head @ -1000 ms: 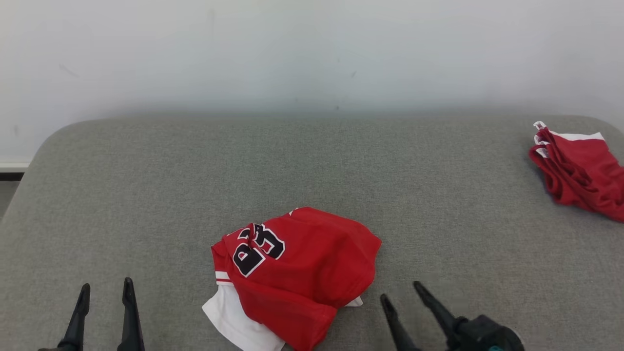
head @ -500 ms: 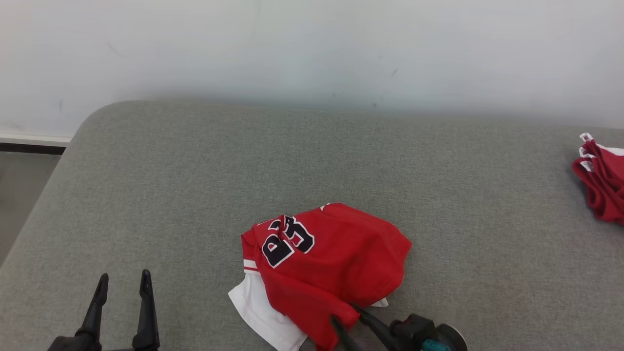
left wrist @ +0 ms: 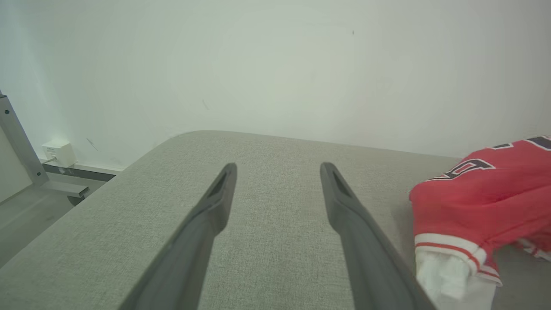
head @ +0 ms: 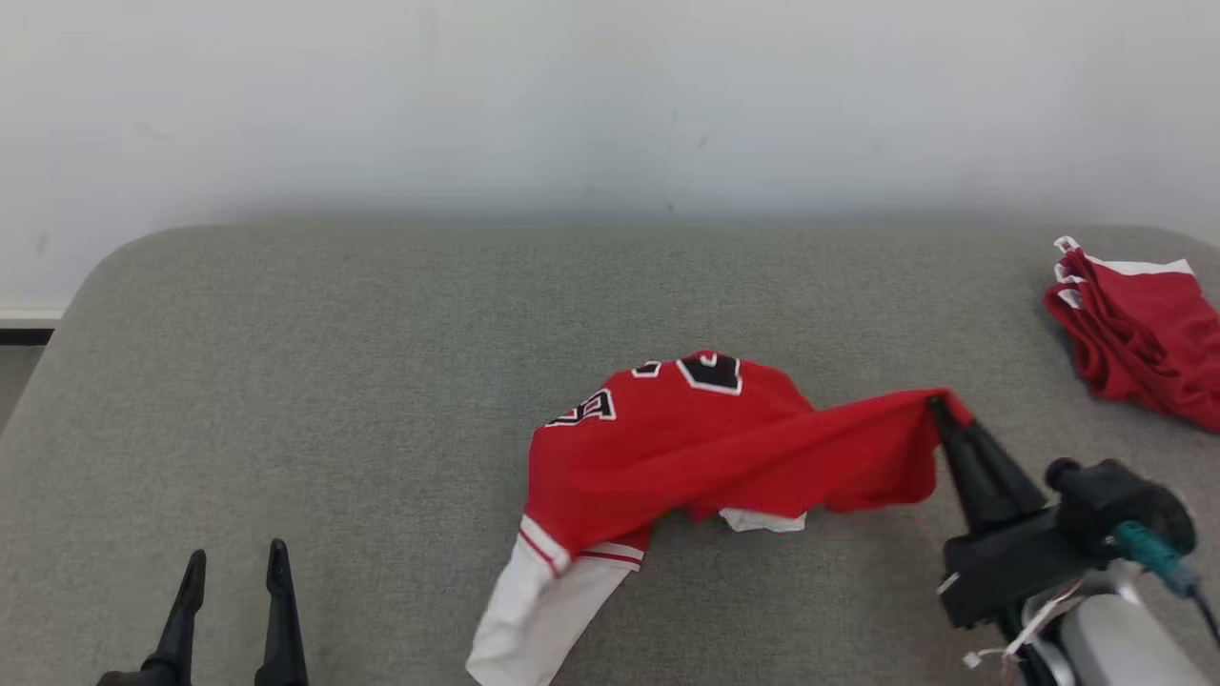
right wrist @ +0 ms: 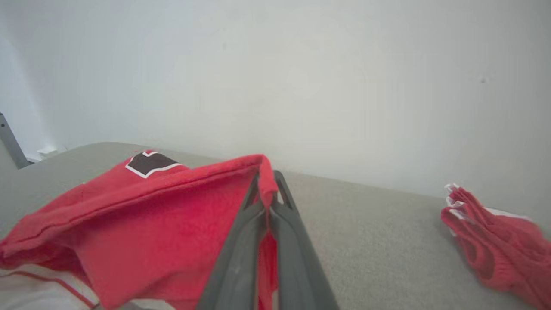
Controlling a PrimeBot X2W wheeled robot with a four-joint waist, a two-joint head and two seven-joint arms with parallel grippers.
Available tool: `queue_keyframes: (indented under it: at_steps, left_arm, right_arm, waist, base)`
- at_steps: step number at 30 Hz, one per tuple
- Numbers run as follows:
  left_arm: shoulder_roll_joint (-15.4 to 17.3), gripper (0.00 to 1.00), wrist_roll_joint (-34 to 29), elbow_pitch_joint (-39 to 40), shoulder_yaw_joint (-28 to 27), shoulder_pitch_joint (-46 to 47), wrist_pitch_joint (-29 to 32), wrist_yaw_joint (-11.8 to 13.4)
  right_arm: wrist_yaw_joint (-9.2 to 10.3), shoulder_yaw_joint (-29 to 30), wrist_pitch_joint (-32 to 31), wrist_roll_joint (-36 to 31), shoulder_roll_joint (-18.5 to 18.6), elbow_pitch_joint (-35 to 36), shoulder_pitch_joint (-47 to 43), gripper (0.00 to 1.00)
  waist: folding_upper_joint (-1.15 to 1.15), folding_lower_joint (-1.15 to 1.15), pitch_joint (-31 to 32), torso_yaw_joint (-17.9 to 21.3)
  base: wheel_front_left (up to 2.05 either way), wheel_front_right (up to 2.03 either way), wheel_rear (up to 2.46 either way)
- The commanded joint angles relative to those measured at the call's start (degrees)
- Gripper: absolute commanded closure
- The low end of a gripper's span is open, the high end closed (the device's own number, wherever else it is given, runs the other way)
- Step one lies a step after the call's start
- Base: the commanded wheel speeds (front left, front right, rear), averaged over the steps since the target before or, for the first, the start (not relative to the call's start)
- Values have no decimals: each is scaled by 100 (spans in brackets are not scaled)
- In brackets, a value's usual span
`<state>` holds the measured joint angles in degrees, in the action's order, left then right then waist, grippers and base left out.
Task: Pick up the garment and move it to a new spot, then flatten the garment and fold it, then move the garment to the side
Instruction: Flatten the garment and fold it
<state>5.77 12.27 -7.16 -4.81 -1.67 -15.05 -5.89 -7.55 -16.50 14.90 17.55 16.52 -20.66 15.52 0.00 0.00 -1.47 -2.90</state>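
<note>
The garment (head: 705, 438) is a red jersey with black-and-white numerals and a white sleeve trailing toward the front edge. It lies mid-surface, stretched to the right. My right gripper (head: 939, 408) is shut on its red edge, lifting that edge off the surface; the right wrist view shows the cloth (right wrist: 172, 215) pinched between the closed fingers (right wrist: 241, 241). My left gripper (head: 233, 567) stands open at the lower left, nothing between its fingers (left wrist: 215, 202), apart from the garment (left wrist: 478, 198) to its right.
The grey padded surface (head: 334, 381) ends at a rounded far edge against a white wall. A second bundle of red cloth (head: 1134, 333) lies at the far right, also in the right wrist view (right wrist: 495, 241). Floor shows past the left edge (left wrist: 26, 215).
My right gripper went from open beside the garment to shut on its near right edge, then pulled it up and rightward, spreading the heap. The left gripper stayed put.
</note>
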Motion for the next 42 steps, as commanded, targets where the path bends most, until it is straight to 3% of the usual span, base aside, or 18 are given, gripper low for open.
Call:
queue_keyframes:
  at_steps: [1, 9, 15, 20, 21, 22, 33, 42]
  left_arm:
    - [-22, 0, -43, -11, -11, -53, -18, -2]
    - [-86, 0, -102, -54, 129, 69, -18, -52]
    - [-126, 0, -95, -76, 186, 94, -18, -95]
    - [-147, 0, -135, -66, 194, 25, -18, -99]
    - [-150, 0, -130, -75, 200, 11, -18, -102]
    - [-151, 0, -123, -76, 187, -4, -18, -102]
    - [-134, 0, -109, -64, 91, -97, -18, -104]
    - [-161, 0, -61, -339, 216, -180, -18, -128]
  right_arm:
    - [13, 137, 30, -52, 118, 115, -3, 100]
    - [13, 1054, -291, -224, 743, 667, -683, 100]
    - [13, 1661, -406, -466, 388, 975, -1835, 100]
    - [13, 1822, -356, -653, 162, 736, -2211, 100]
    - [13, 1823, -353, -665, 97, 728, -2217, 27]
    - [13, 1779, -342, -652, 42, 740, -2217, 0]
    - [13, 1763, -59, -372, 148, 1195, -2251, 0]
    - [13, 1696, 7, -538, -255, 1804, -2269, 0]
  waist:
    - [0, 0, 4, 132]
    - [0, 0, -70, 146]
    - [0, 0, -67, 58]
    - [0, 0, -67, 140]
    - [0, 0, -65, 163]
    - [0, 0, -59, 193]
    - [0, 0, 14, 397]
    - [0, 0, 5, 488]
  base:
    - [0, 0, 0]
    - [0, 0, 0]
    - [0, 0, 0]
    - [0, 0, 0]
    - [0, 0, 0]
    - [0, 0, 0]
    - [0, 0, 0]
    - [0, 0, 0]
